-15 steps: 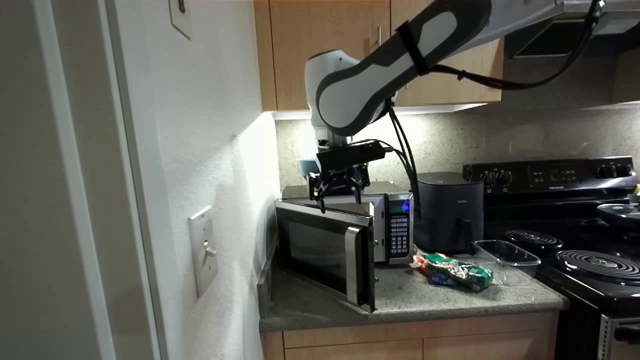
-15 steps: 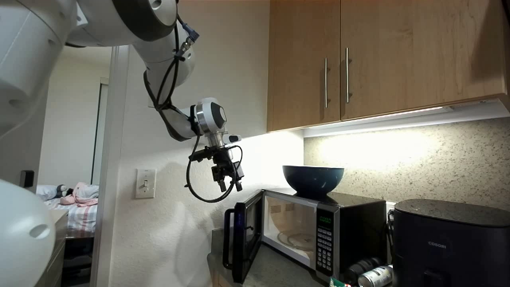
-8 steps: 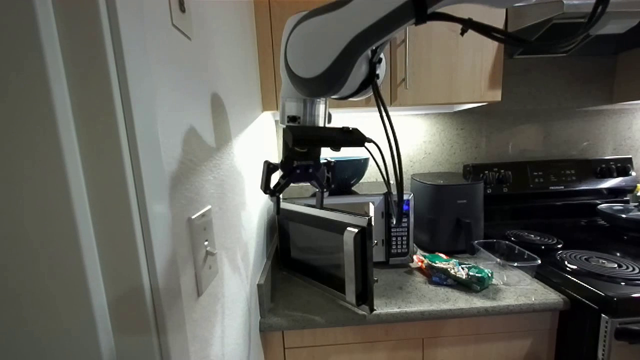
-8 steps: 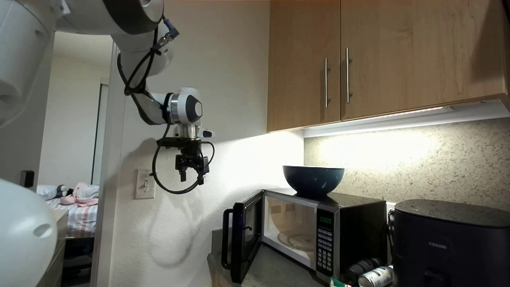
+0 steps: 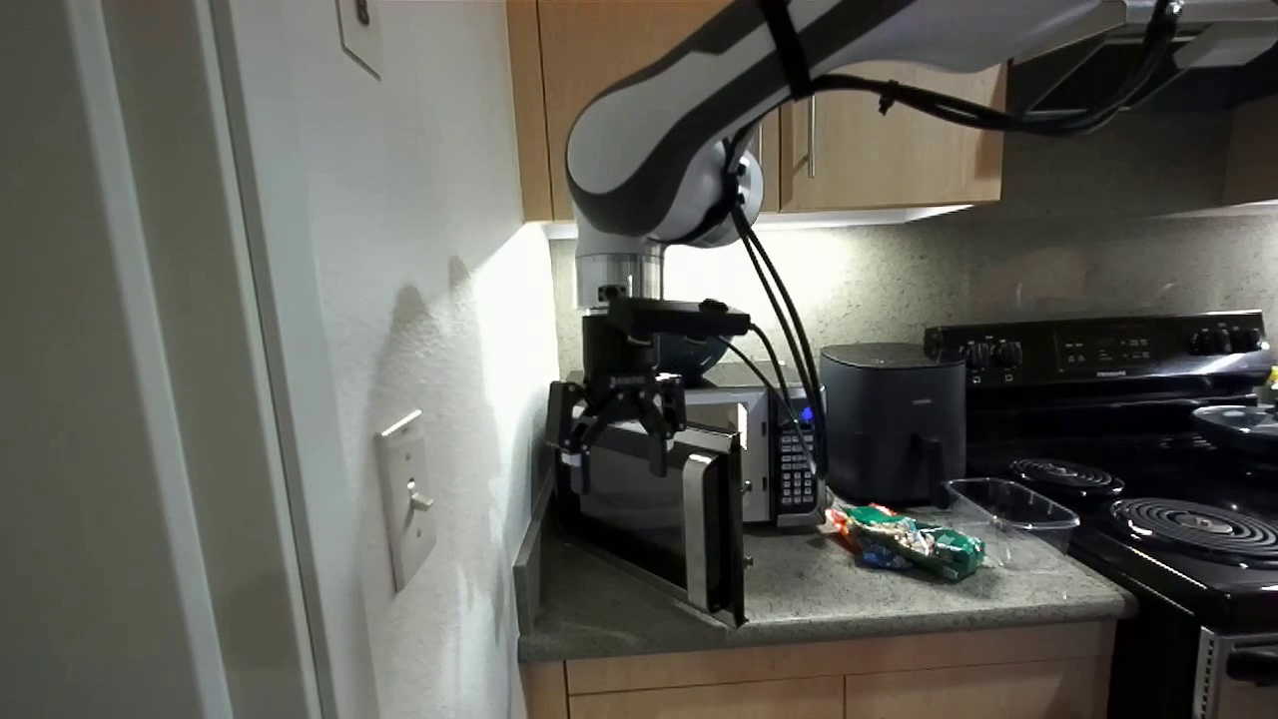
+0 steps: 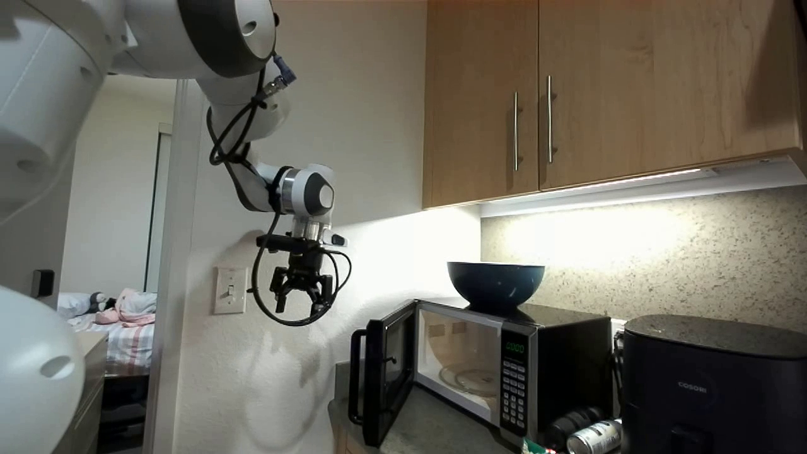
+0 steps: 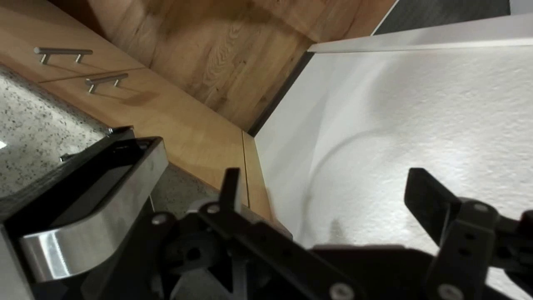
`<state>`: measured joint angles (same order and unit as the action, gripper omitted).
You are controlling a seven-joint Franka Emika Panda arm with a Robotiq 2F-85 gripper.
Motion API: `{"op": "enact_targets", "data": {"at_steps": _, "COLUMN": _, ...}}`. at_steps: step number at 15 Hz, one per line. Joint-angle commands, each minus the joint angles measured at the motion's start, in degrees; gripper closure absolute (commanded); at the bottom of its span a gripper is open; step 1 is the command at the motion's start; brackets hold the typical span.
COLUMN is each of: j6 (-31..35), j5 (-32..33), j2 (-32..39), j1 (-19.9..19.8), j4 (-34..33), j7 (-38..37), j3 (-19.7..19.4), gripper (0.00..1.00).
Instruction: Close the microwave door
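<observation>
The microwave door (image 5: 634, 524) stands open at an angle, with a dark window and a silver handle (image 5: 700, 529). It also shows in an exterior view (image 6: 392, 372). In the wrist view, the handle (image 7: 100, 237) and the door's free edge lie at the left. My gripper (image 5: 619, 471) is open and empty, fingers pointing down. It is on the door's outer side, by the side wall, and overlaps the door's upper part in that view. The gripper's fingertips appear level with the door's upper part. Between its fingers (image 7: 325, 187) only wall and cabinet show. Contact with the door cannot be told.
The white wall (image 6: 265, 353) is close beside the gripper. A blue bowl (image 6: 496, 284) stands on the microwave (image 6: 574, 366). A black air fryer (image 5: 894, 429), snack bags (image 5: 904, 544) and a clear plastic container (image 5: 1013, 504) are on the counter. Upper cabinets (image 6: 482, 94) hang above.
The gripper has moved from over the microwave to the door's outer side, near the wall, and then dropped lower. It stays open. The door's angle looks nearly the same.
</observation>
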<state>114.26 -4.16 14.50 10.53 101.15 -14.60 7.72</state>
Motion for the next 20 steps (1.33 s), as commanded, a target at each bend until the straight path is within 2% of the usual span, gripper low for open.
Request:
{"op": "enact_targets", "data": {"at_steps": 1, "j6": -4.28, "j5": -0.90, "j2": 3.54, "j1": -1.71, "j4": -2.12, "j7": 3.04, "j3": -1.15, "gripper": 0.00}}
{"op": "enact_targets", "data": {"at_steps": 3, "j6": -4.61, "j5": 0.45, "j2": 4.76, "j1": -2.08, "j4": -2.21, "j7": 1.58, "j3": -2.47, "gripper": 0.00}}
{"op": "enact_targets", "data": {"at_steps": 6, "j6": -1.44, "j5": 4.27, "j2": 5.35, "j1": -1.71, "j4": -1.79, "j7": -1.72, "j3": -5.05, "gripper": 0.00}}
{"op": "enact_targets", "data": {"at_steps": 8, "j6": 1.87, "j5": 9.73, "j2": 5.03, "j1": -0.81, "j4": -1.41, "j7": -5.00, "j3": -7.05, "gripper": 0.00}}
{"op": "enact_targets", "data": {"at_steps": 14, "j6": 1.11, "j5": 23.67, "j2": 4.77, "j1": 1.14, "j4": -1.86, "j7": -21.80, "j3": -10.96, "gripper": 0.00}}
{"op": "enact_targets", "data": {"at_steps": 17, "j6": 0.04, "j5": 28.57, "j2": 4.04, "j1": 2.10, "j4": -2.84, "j7": -30.00, "j3": -11.47, "gripper": 0.00}}
{"op": "enact_targets", "data": {"at_steps": 18, "j6": 0.38, "j5": 26.11, "j2": 5.20, "j1": 0.37, "j4": -2.89, "j7": -25.50, "j3": -10.36, "gripper": 0.00}}
{"op": "enact_targets", "data": {"at_steps": 20, "j6": 0.36, "j5": 26.38, "j2": 5.21, "j1": 0.47, "j4": -3.20, "j7": -26.09, "j3": -10.26, "gripper": 0.00}}
